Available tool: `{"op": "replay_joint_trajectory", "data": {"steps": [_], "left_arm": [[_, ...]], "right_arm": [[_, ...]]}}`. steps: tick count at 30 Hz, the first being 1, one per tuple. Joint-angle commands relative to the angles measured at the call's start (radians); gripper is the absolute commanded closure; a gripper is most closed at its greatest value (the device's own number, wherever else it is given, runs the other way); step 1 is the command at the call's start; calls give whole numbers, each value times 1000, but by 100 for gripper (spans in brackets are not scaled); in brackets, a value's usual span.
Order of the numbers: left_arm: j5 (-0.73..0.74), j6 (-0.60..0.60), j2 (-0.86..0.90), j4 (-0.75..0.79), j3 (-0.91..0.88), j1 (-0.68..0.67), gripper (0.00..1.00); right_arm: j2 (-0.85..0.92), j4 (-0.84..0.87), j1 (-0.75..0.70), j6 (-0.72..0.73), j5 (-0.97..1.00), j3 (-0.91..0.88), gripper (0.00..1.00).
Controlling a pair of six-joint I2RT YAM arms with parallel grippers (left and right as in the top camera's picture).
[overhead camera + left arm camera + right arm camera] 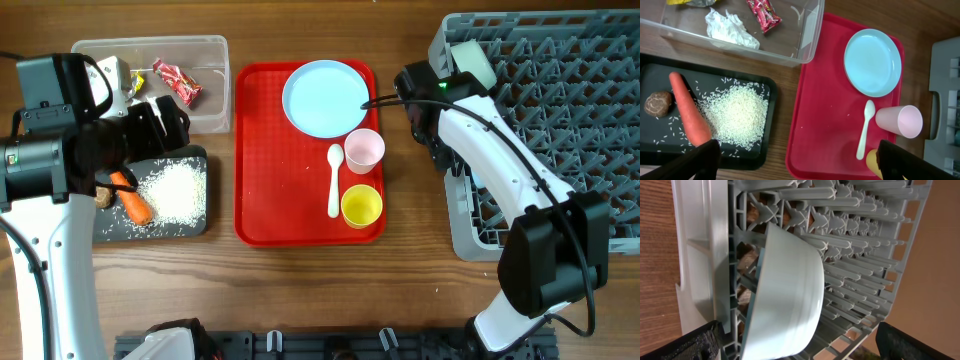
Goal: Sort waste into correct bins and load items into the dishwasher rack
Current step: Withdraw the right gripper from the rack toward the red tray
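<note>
One plate [325, 97], one spoon [334, 180], two cups (pink cup [363, 149], yellow cup [361, 205]) — one carrot [690, 115], one tissue [732, 27].
</note>
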Motion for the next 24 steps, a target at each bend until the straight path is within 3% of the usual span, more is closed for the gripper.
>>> {"op": "replay_joint_trajectory", "data": {"steps": [1,8,15,24], "left_arm": [[-6,16,-3,2,8,5,0],[-6,16,-3,2,8,5,0],[-6,16,-3,2,8,5,0],[-6,16,-3,2,8,5,0]], "right_arm": [[-43,24,3,43,-14,17,0],[-216,181,3,42,-37,45,0],[-328,254,3,43,-262,45,0],[-346,272,3,43,-487,45,0]]}}
